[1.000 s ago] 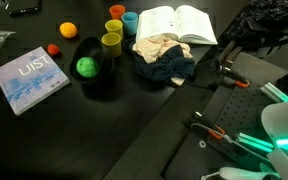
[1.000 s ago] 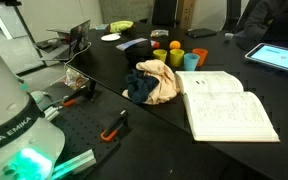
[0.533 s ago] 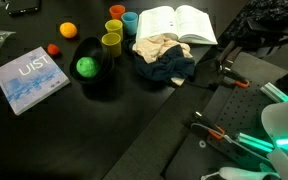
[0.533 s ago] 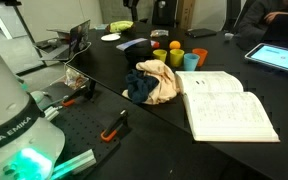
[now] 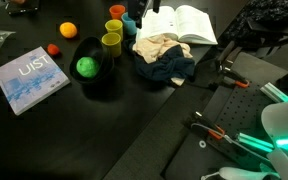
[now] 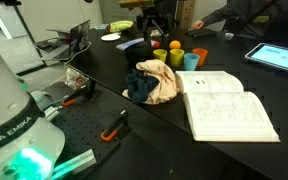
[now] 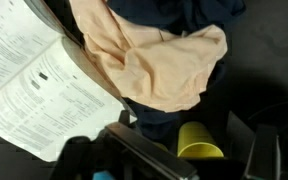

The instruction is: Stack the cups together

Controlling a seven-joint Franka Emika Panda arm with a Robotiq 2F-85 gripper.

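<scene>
While my claw (image 5: 142,14) hangs over the far end of the table (image 5: 74,130), its fingers stand wide apart with nothing between them. In both exterior views it shows only as a dark shape (image 6: 154,22) above the cups.

Right beneath it sit the two yellow-green cups, just beside each other. They stand nearer to me than the light blue cup and the orange cup, and next to the black bowl (image 5: 94,62), which holds a green ball (image 5: 86,67). None of the four is nested yet. My wrist view catches one yellow-green cup (image 7: 200,147) upright, just beyond the edge of the heap of cloth (image 7: 154,60) and a page of the open book (image 7: 24,75).

I judge the main risk to be crowding. With fingers spread this wide, coming down on one cup could knock its neighbour over, and light plastic tips easily. A finger could also catch in the cloth or clip the bowl's rim.

As for writing, the closed book (image 5: 31,78) reads "UIST" on its cover. My base (image 6: 9,128) shows part of a label, "NKA EMIKA". The open book's print is too small to read.
</scene>
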